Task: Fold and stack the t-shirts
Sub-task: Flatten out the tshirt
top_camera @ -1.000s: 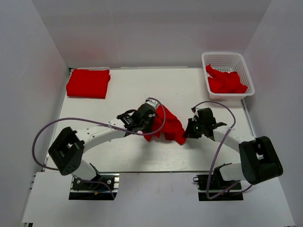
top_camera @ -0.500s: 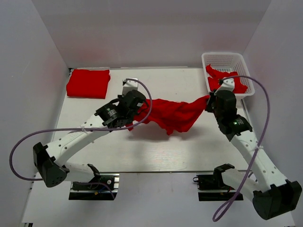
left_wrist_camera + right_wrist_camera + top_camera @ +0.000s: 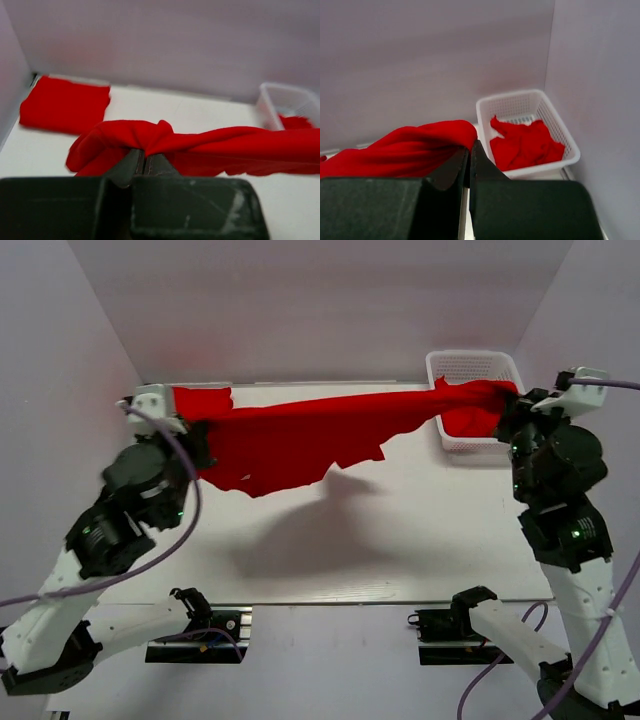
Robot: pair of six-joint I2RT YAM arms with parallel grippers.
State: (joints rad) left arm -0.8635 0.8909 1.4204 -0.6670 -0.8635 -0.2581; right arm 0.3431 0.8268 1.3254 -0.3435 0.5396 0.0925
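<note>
A red t-shirt [image 3: 300,435] hangs stretched in the air across the table, pulled taut between both arms. My left gripper [image 3: 198,445] [image 3: 145,152] is shut on its bunched left end. At the other end, near the basket, my right gripper [image 3: 508,405] [image 3: 469,146] is shut on the cloth [image 3: 415,145]. In the left wrist view a folded red t-shirt [image 3: 65,102] lies flat in the table's far left corner. A further crumpled red t-shirt [image 3: 525,145] [image 3: 470,425] lies in the white basket.
The white lattice basket [image 3: 470,365] [image 3: 520,107] stands at the back right corner, against the right wall. White walls enclose the table on the left, back and right. The held shirt casts a shadow on the white tabletop [image 3: 300,530] below it.
Both arms have risen and swung apart, left arm to the far left, right arm to the far right. The shirt went from a crumpled bunch held low over the table to a stretched span in the air.
</note>
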